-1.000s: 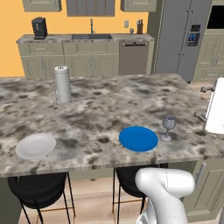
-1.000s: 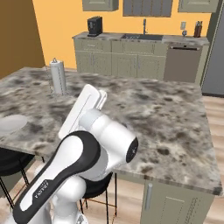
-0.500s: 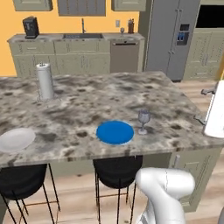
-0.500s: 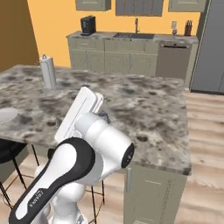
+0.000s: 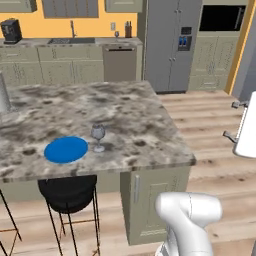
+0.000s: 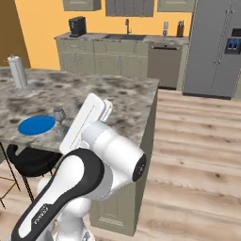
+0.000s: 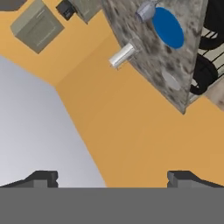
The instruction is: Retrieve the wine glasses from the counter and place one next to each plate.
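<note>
The gripper (image 7: 113,177) rides with its fingers spread wide and nothing between them, aimed across the room and not at any work. Nearest the robot is the island (image 5: 145,125), and the whole view of it has slid leftward over the last second, so the base is driving to the right along it; nothing on the top has itself moved. On the island, one wine glass (image 5: 98,137) stands upright just right of the blue plate (image 5: 66,149), near but not touching. The white plate (image 7: 171,80) lies well left of the blue one, no glass beside it. Beyond the island, on the back counter (image 6: 141,40) right of the sink, stands what I take to be the second glass (image 6: 165,27). The drive probably leads round the island to fetch it.
</note>
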### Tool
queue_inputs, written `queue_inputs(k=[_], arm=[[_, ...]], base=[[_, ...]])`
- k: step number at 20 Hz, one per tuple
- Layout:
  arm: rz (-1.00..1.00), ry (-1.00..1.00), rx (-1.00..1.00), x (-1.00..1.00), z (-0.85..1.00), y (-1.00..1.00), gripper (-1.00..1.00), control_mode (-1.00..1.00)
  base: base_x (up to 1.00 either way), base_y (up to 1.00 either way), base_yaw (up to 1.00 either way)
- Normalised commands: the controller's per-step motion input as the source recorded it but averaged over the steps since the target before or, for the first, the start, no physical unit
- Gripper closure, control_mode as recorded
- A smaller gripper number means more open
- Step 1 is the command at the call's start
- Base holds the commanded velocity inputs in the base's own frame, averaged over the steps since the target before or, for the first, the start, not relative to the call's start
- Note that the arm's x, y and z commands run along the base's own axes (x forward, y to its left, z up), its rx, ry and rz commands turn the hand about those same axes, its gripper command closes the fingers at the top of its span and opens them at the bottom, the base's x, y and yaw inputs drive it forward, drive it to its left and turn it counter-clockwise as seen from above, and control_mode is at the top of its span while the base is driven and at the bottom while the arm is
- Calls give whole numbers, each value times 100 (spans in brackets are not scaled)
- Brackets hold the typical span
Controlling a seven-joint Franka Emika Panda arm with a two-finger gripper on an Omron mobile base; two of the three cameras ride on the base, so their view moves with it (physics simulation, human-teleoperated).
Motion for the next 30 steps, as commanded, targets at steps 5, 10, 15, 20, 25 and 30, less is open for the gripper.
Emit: queue_inputs(k=[5, 10, 15, 20, 25, 30], arm=[[0, 0, 0, 0, 0, 0, -100, 100], [0, 0, 0, 0, 0, 0, -100, 100], [0, 0, 0, 0, 0, 0, -100, 100], [0, 0, 0, 0, 0, 0, -100, 100], [0, 0, 0, 0, 0, 0, -100, 100], [0, 0, 0, 0, 0, 0, -100, 100]], base=[[-2, -100, 0], [0, -100, 0], [21, -100, 0], [85, -66, -3], [100, -73, 5], [100, -37, 7]])
